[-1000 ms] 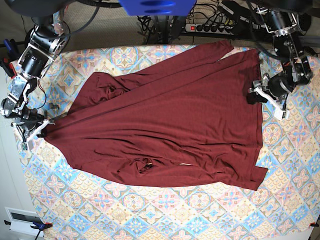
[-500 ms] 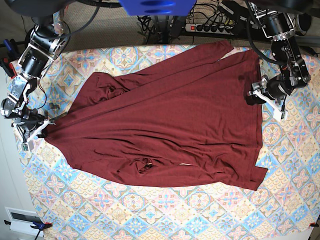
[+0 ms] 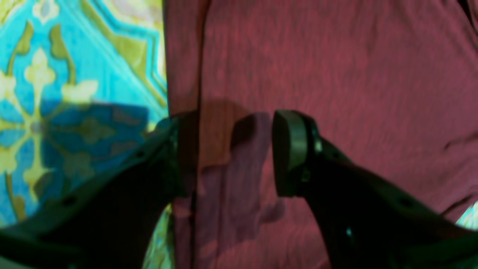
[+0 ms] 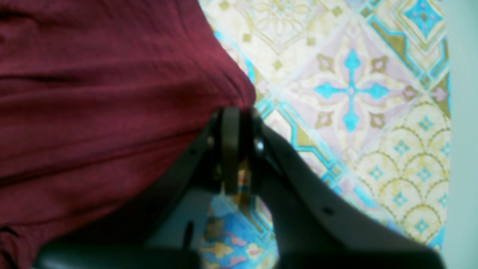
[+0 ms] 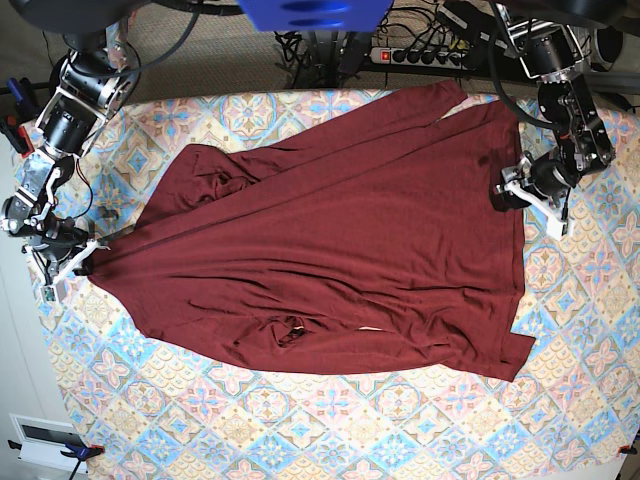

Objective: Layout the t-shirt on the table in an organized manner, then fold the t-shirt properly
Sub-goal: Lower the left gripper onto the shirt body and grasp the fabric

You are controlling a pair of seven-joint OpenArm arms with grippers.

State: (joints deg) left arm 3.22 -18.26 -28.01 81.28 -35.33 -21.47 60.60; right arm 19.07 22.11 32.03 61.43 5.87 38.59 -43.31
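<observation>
Two arms showing black cylindrical joint housings with silver rings and trailing black cables, each ending in a gripper, left gripper and right gripper, bearing white brackets, black screw-dotted fingers and grey pads.

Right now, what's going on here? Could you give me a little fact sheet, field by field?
garment: t-shirt, dark maroon, spread out but rumpled, not folded
surface: table under a pastel tile-patterned cloth
right gripper: shut, pinching the t-shirt's edge
left gripper: open, jaws straddling the t-shirt's edge, not clamped
wrinkles: bunched folds at the upper left and lower middle in the base view
background: blue object at the top of the base view
</observation>
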